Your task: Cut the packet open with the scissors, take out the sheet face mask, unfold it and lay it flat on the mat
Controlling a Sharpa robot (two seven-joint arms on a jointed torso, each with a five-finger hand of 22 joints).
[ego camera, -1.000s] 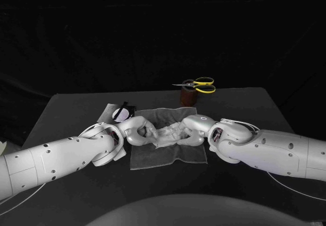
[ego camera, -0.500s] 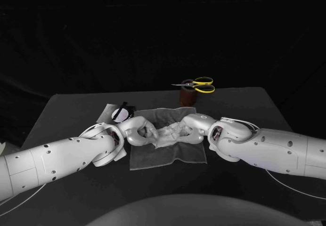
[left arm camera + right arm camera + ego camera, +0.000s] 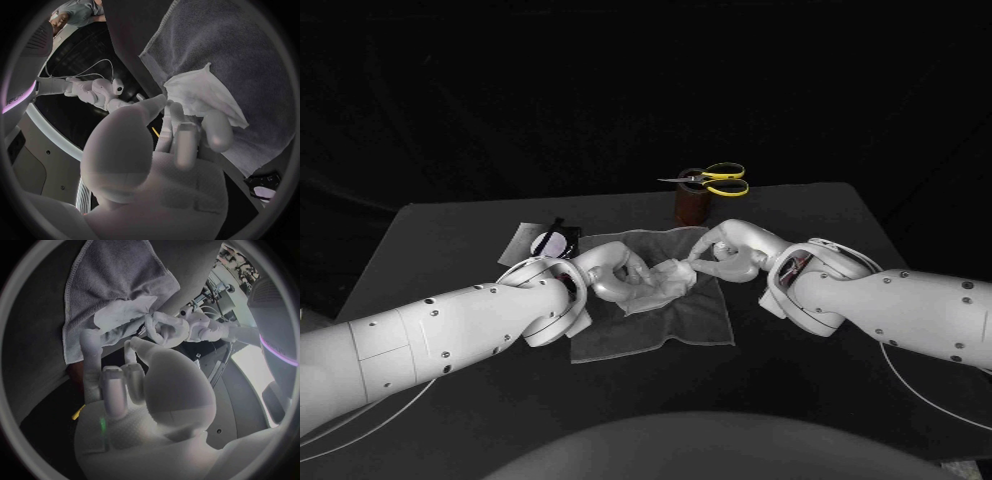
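Pinching one edge of the crumpled white sheet mask (image 3: 668, 280) over the grey mat (image 3: 653, 325), the left hand (image 3: 610, 275) faces the right hand (image 3: 733, 250), whose fingers reach the mask; its hold cannot be told. Behind the mat, yellow-handled scissors (image 3: 711, 180) rest on a brown holder (image 3: 692, 207); the packet (image 3: 553, 240) lies at its far-left corner.

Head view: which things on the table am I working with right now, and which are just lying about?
In hand:
sheet mask, held by the left hand
grey mat, under them

Lying about:
scissors, resting on the brown holder
packet, by the mat's far corner
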